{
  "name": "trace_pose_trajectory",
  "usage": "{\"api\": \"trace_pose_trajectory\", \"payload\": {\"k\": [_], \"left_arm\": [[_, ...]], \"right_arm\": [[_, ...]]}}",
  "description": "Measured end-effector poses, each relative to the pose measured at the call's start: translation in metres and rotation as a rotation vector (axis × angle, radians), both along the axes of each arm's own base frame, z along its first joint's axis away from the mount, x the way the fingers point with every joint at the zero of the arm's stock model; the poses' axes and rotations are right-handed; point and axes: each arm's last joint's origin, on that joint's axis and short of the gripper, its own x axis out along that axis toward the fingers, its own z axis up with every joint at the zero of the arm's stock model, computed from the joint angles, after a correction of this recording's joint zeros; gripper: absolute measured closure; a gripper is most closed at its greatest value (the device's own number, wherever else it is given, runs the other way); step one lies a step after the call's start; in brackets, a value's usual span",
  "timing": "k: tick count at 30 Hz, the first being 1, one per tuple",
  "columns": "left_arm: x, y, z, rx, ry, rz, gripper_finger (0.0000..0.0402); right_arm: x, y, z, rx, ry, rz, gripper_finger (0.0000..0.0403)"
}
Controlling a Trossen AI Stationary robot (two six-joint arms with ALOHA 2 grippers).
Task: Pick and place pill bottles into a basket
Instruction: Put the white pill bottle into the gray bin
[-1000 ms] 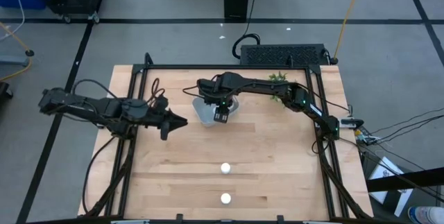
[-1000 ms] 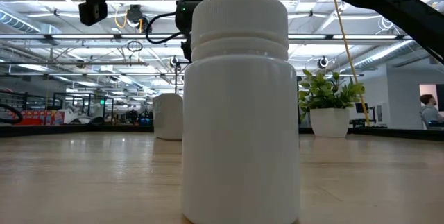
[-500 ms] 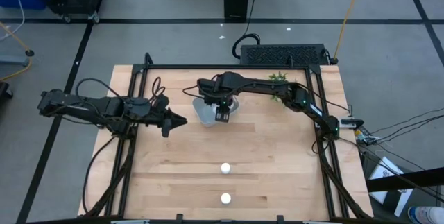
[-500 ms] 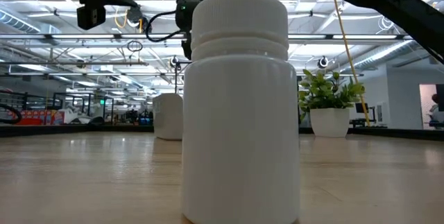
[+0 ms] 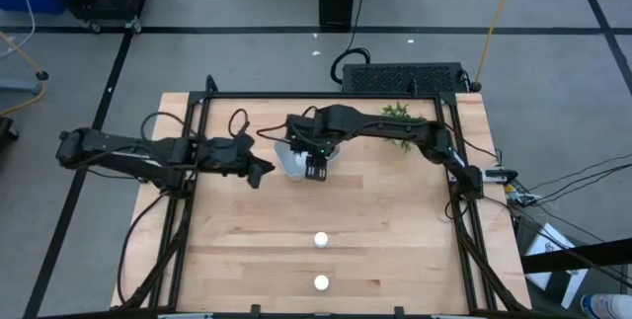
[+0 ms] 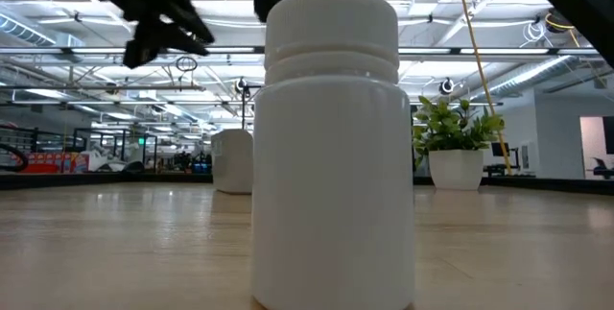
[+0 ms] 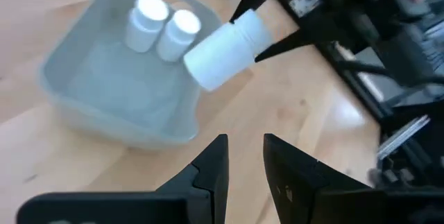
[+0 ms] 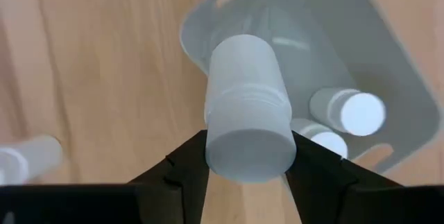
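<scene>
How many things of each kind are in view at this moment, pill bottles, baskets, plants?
Pill bottles on the bare table: 2
Pill bottles inside the basket: 2
Pill bottle held by the right pincer over the basket: 1
Basket: 1
Plant: 1
Total: 7

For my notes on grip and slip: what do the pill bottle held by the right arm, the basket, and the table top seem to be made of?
Held pill bottle: likely matte white plastic, opaque, with a moulded ridge below its cap.
Basket: apparently smooth pale blue-grey plastic, thin walls, rounded corners, faint sheen.
Table: looks like light wood, with visible grain and plank lines.
</scene>
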Motion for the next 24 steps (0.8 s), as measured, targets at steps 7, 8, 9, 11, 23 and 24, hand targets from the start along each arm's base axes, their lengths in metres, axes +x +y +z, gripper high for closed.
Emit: {"api": "trace_pose_trajectory", "payload": {"k": [7,8,9,11,23,24], "left_arm": [[0.027,-0.002,0.003,-0.079,-0.158,-0.064,0.0304],[0.029,-0.002,0.003,-0.081,-0.174,-0.072,0.0304],[0.031,-0.003,0.003,-0.082,-0.181,-0.076,0.0304],[0.032,-0.004,0.003,-0.077,-0.187,-0.087,0.0304],[0.032,-0.006,0.002,-0.079,-0.174,-0.162,0.0304],[0.032,-0.006,0.002,-0.083,-0.172,-0.168,0.0304]], "right_arm": [[-0.024,0.031,0.028,0.080,0.042,-0.027,0.0252],[-0.028,0.036,0.030,0.084,0.068,-0.027,0.0253],[-0.032,0.041,0.032,0.088,0.093,-0.028,0.0252],[-0.039,0.051,0.033,0.094,0.145,-0.039,0.0247],[-0.051,0.092,-0.035,0.154,0.439,-0.034,0.0247],[-0.054,0.094,-0.045,0.155,0.472,-0.044,0.0244]]}}
